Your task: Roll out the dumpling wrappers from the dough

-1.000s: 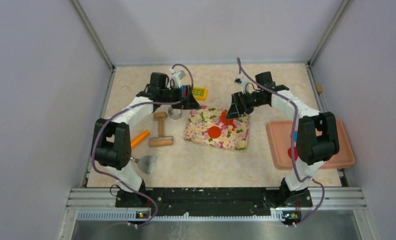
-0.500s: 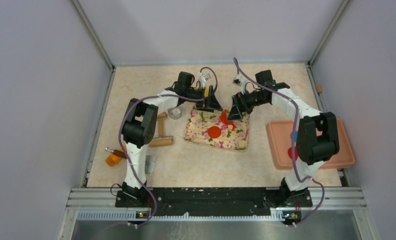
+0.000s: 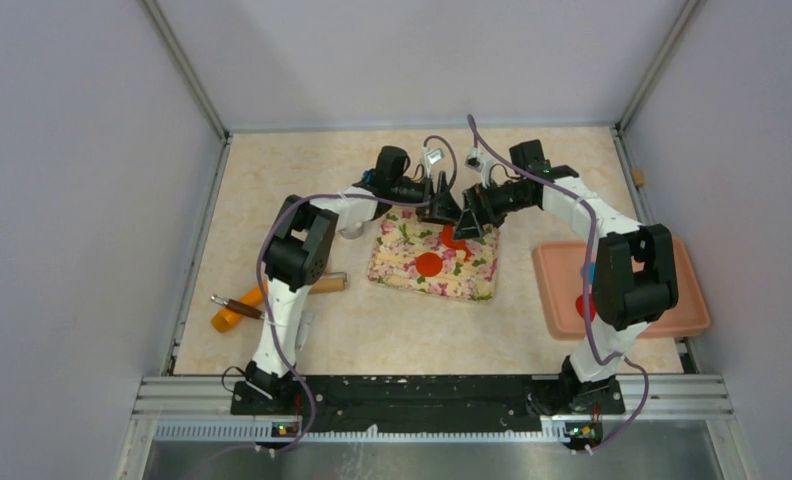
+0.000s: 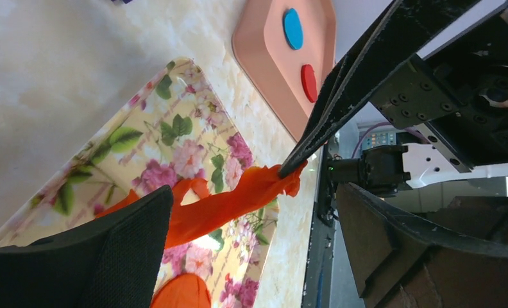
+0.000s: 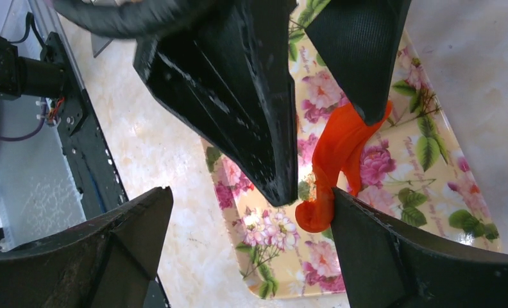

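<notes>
**Two arms meeting over a flowered board (image 3: pixel 477 278).** The left gripper (image 3: pixel 440 208) and the right gripper (image 3: pixel 471 217) face each other tip to tip above the board's far part. Each has its jaws spread wide, clamped on nothing. The dough (image 5: pixel 336 151), a red-orange strip, hangs between them. In the right wrist view its far end passes behind the tip of one finger (image 5: pixel 360 58) of the left gripper. It hangs down from a small blob stuck to the right gripper's own finger (image 5: pixel 424 256). The other left-gripper finger (image 5: pixel 238 96) stands close beside the strip, and contact cannot be told. In the left wrist view the same strip runs from behind the left gripper's own pad (image 4: pixel 110 256) to the tip of a thin right-gripper finger (image 4: pixel 341 83), which it touches. Whether the strip rests on the board anywhere cannot be told. A round red wrapper (image 3: pixel 429 264) lies flat on the board, on the near side of both grippers and apart from the strip. On the outer side of the right gripper, well apart from it, a pink tray (image 3: pixel 672 300) carries a red disc (image 4: pixel 309 80) and a blue disc (image 4: pixel 293 25). Well to the near left of the left gripper, beside that arm's lower links, lies an orange toy carrot (image 3: pixel 224 320).
</notes>
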Available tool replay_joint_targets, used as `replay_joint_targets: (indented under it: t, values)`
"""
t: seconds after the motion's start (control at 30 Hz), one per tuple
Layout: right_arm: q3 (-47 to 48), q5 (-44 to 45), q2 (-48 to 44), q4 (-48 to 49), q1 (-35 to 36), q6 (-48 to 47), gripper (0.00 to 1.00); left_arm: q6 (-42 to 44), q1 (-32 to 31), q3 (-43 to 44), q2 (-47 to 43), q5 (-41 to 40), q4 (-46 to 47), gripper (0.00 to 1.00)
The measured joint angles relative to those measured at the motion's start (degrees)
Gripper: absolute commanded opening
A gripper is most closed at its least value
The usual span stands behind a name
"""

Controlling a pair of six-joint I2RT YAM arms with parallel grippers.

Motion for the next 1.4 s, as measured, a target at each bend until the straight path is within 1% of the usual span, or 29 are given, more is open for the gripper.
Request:
replay_joint_targets:
  t: [0.23, 0.37, 0.6, 0.97, 1.4]
  values:
    - [0.0, 0.0, 0.0, 1.3, 0.2, 1.4, 0.93, -5.3, -1.7, 1.4, 3.1, 0.2, 4.6, 0.99]
    - [0.0, 0.0, 0.0, 1.4, 0.6, 1.9, 0.93, -5.8, -2.3, 2.2, 3.4, -3.4, 3.9, 0.99]
    - [0.0, 2.4, 0.0, 1.8, 0.6, 2.4, 0.93, -4.2, -2.9, 4.0, 3.4, -7.2, -1.7, 0.99]
    - [0.3, 5.2, 0.0, 1.7, 0.6, 2.8, 0.93, -0.2, -3.3, 4.5, 3.3, -10.5, -7.9, 0.99]
    - [2.0, 5.6, -0.4, 1.3, 0.8, 1.7, 0.93, 2.8, -2.8, 2.4, 2.1, -13.6, -10.1, 0.99]
